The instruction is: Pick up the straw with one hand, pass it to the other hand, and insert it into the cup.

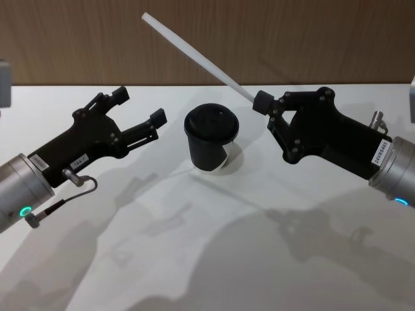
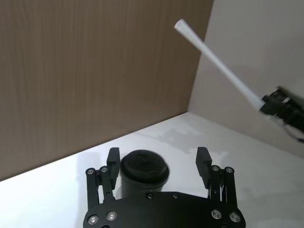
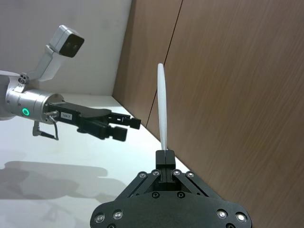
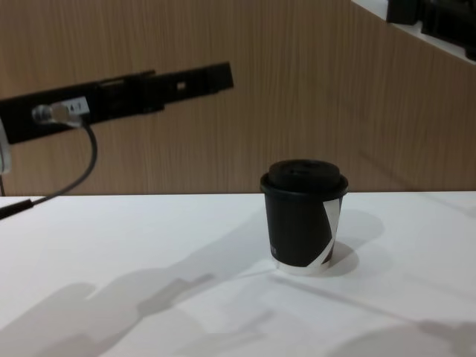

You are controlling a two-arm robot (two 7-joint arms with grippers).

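White tabletop [image 1: 194, 265] runs back to a brown wood-grain wall [image 1: 311, 39], and we see the cup [image 1: 211, 139] standing upright on it near the middle, black lid on, white stripe curving down its side. On the right, the right gripper [image 1: 261, 102] hangs in the air beside the cup and higher than its lid, its fingers pinched tight on one end of the straw [image 1: 199, 57]. From that grip the straw points straight out of the fingertips, slanting up and to the left across the wall, its free end high above the far side of the cup and touching nothing. On the left, the left gripper [image 1: 139, 107] hovers above the table with its two fingers spread wide and nothing between them, aimed toward the cup; from the chest camera we find it higher than the lid. A thin grey cable [image 1: 81, 189] loops from the left wrist.
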